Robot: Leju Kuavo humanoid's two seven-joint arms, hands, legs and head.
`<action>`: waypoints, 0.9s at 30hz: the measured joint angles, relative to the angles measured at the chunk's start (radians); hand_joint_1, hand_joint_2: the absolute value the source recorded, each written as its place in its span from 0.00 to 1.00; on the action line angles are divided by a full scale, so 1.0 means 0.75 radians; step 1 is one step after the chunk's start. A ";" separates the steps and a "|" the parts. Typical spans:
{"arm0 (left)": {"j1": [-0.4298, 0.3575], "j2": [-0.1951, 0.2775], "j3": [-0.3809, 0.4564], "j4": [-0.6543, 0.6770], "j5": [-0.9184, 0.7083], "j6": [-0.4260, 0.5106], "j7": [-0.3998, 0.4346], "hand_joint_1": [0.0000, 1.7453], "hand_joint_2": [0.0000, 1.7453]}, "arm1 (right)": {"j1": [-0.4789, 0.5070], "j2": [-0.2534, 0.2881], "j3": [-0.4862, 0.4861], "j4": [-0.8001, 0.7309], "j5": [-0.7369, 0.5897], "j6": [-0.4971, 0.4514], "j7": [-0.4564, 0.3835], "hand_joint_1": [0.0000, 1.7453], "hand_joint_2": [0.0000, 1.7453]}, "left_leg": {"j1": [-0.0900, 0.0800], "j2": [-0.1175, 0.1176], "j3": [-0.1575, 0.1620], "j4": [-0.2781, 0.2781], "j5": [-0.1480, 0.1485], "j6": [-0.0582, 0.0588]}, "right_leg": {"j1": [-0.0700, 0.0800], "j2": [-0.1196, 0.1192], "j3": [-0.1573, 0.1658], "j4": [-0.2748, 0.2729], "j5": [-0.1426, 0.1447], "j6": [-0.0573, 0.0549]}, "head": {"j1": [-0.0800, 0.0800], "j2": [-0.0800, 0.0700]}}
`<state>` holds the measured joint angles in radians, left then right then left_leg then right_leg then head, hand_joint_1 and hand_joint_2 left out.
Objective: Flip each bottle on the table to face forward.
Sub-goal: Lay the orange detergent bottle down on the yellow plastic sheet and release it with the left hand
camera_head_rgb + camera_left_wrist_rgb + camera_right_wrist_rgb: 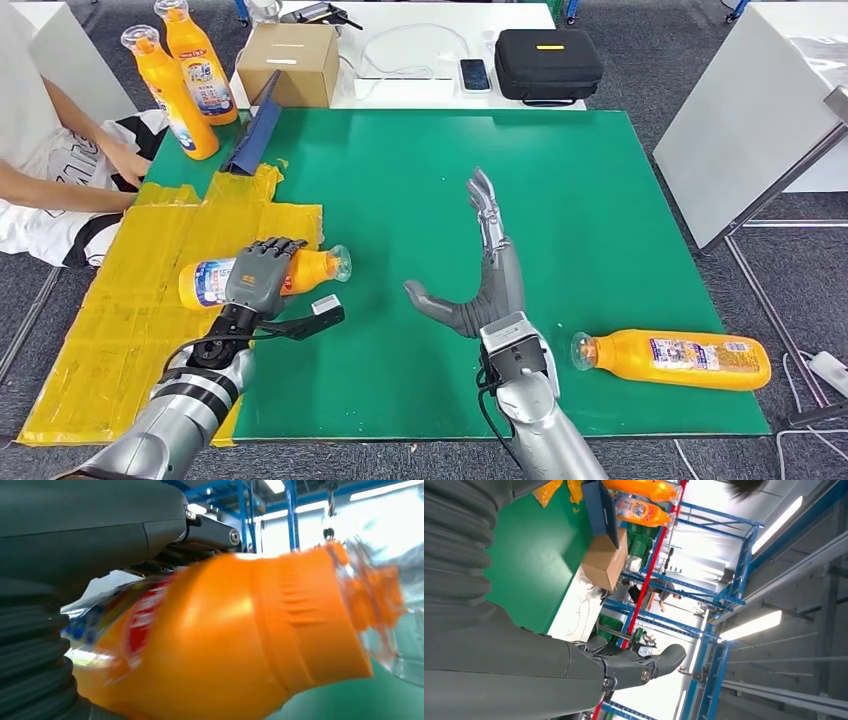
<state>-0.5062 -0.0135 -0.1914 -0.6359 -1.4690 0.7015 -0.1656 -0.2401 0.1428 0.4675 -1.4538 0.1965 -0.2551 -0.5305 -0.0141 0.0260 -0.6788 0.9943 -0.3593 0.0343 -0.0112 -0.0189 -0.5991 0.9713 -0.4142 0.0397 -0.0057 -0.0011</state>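
Observation:
An orange bottle with a blue and white label lies on its side on the yellow-taped part of the table, its clear cap pointing right. My left hand grips it around the middle, fingers over the top; the left wrist view shows the bottle up close under the hand. A second orange bottle lies on its side near the front right edge of the green mat. My right hand hovers open over the mat's middle, fingers straight and thumb out, left of that bottle. Two more orange bottles stand upright at the far left.
A person's arm rests at the left edge beside the yellow tape. A blue panel leans by a cardboard box. A black case, a phone and cables lie on the white table behind. A grey board stands right.

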 joint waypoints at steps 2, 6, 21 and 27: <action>-0.009 0.000 0.013 0.054 0.001 0.000 0.007 0.00 1.00 | -0.002 0.000 0.004 0.006 0.008 0.002 0.001 0.00 1.00 | 0.000 0.000 0.000 0.000 0.000 0.000 | 0.000 0.000 0.000 0.000 0.000 0.000 | 0.000 0.000; -0.041 0.000 0.060 0.166 0.027 0.002 0.009 0.00 1.00 | -0.007 0.001 0.010 0.014 0.023 0.005 0.007 0.00 1.00 | 0.000 -0.001 0.000 0.000 0.000 0.000 | 0.000 0.000 0.001 0.000 0.000 0.000 | 0.000 0.000; -0.104 -0.003 0.122 0.314 0.073 0.010 -0.015 0.00 1.00 | -0.015 0.001 0.018 0.023 0.040 0.011 0.019 0.00 1.00 | 0.000 -0.001 0.004 0.000 0.001 0.000 | 0.000 0.000 0.005 0.000 0.000 0.000 | 0.000 0.000; -0.123 -0.009 0.209 0.353 0.270 -0.056 -0.194 0.00 1.00 | -0.021 0.001 0.024 0.024 0.070 0.013 0.038 0.00 1.00 | 0.000 -0.001 0.007 0.000 0.001 -0.001 | 0.000 0.000 0.006 0.000 0.000 0.000 | 0.000 0.000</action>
<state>-0.5987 -0.0200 -0.0344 -0.3716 -1.2662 0.6595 -0.3110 -0.2561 0.1433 0.4852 -1.4359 0.2490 -0.2457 -0.5018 -0.0141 0.0252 -0.6739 0.9941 -0.3589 0.0339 -0.0112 -0.0191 -0.5945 0.9714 -0.4143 0.0396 -0.0058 -0.0009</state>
